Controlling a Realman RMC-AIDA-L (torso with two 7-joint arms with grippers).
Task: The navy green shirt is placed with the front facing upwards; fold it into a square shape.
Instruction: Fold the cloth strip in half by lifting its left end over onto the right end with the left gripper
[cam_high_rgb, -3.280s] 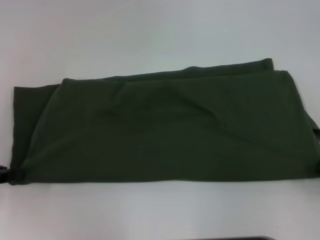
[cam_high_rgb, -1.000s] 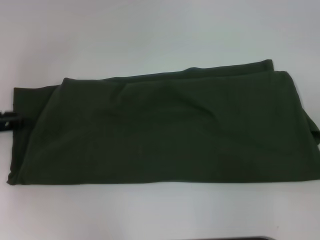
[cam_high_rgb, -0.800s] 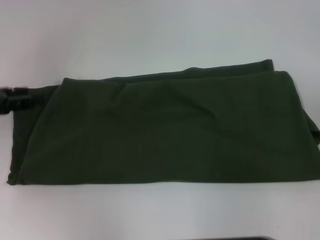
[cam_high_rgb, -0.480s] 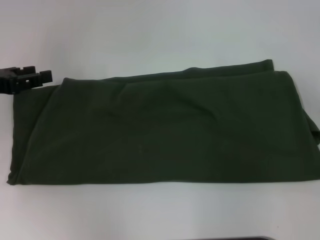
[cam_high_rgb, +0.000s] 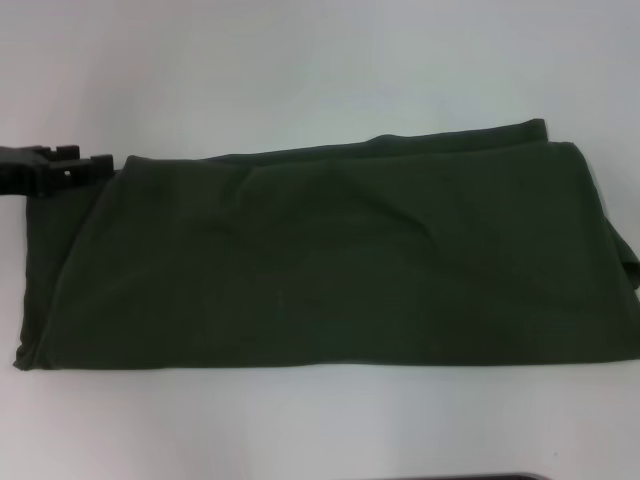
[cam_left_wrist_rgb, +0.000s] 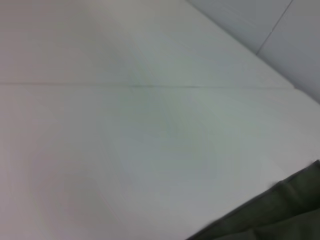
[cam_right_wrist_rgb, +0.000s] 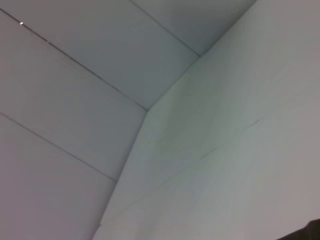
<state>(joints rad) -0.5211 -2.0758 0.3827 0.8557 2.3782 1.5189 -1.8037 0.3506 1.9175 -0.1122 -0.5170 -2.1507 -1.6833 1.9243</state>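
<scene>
The navy green shirt (cam_high_rgb: 330, 255) lies flat across the middle of the white bench (cam_high_rgb: 300, 70), folded into a long band that runs from near the bench's left edge to past the right edge of the head view. Only plain dark green cloth faces up there, with a second layer showing as a thin strip along the far edge toward the right, and a few shallow creases across the top layer. The near edge is fairly straight, and the near left corner ends in a small rounded fold. The left gripper (cam_high_rgb: 100, 163) reaches in from the left side at the shirt's far left corner, its two dark fingers pointing toward the cloth with a narrow gap between them; the tips sit just at the corner's edge, and the head view does not settle whether any cloth is caught between them. The left wrist view shows none of those fingers, only bare bench surface with a faint seam across it and one dark, rumpled edge of the shirt (cam_left_wrist_rgb: 280, 212) at a corner of the picture. The right gripper appears in no view, so its claw cannot be judged. The right wrist view shows mostly pale wall panels and bench, with a small dark sliver at one corner that is too little to identify.
</scene>
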